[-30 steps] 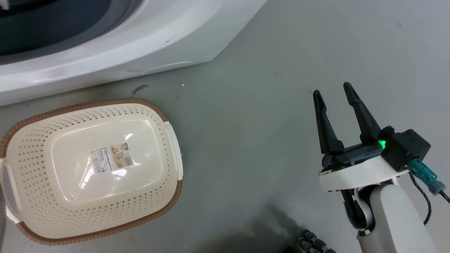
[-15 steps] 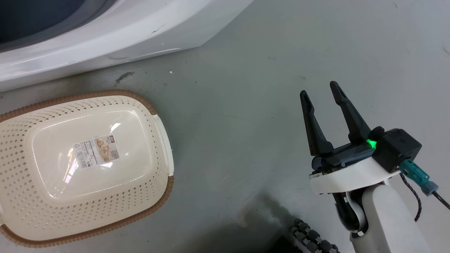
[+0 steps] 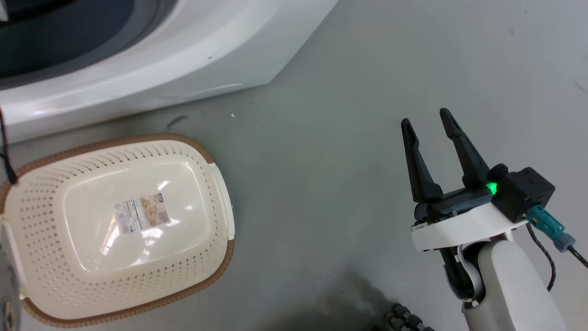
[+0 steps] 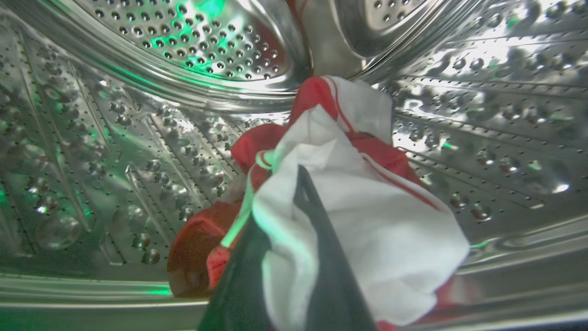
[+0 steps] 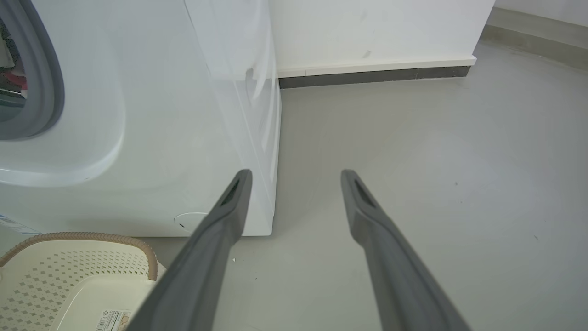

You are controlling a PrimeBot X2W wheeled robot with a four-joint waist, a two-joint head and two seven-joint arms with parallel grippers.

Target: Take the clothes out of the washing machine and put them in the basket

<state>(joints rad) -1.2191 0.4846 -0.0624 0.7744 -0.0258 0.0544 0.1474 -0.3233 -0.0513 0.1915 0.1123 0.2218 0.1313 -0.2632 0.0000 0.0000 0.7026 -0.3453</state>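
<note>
The clothes (image 4: pixel 367 220), a red-and-white bundle, sit in the steel drum (image 4: pixel 115 138) in the left wrist view. The left gripper (image 4: pixel 280 216) reaches in among them, its fingers pinching a fold of white cloth. In the head view the right gripper (image 3: pixel 425 117) hovers over the floor (image 3: pixel 321 69), fingers pointing up and spread, holding nothing. It is well apart from the basket (image 3: pixel 46 193), which stands near the washing machine (image 3: pixel 183 55). In the right wrist view those parted fingers point past the machine's front corner.

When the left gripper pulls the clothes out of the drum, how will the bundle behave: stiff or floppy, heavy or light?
The clothes fold and crease around the left gripper, so they will probably hang limp and trail. The bundle is small, so likely light. Loose red folds lie against the drum of the washing machine and may drag there.
</note>
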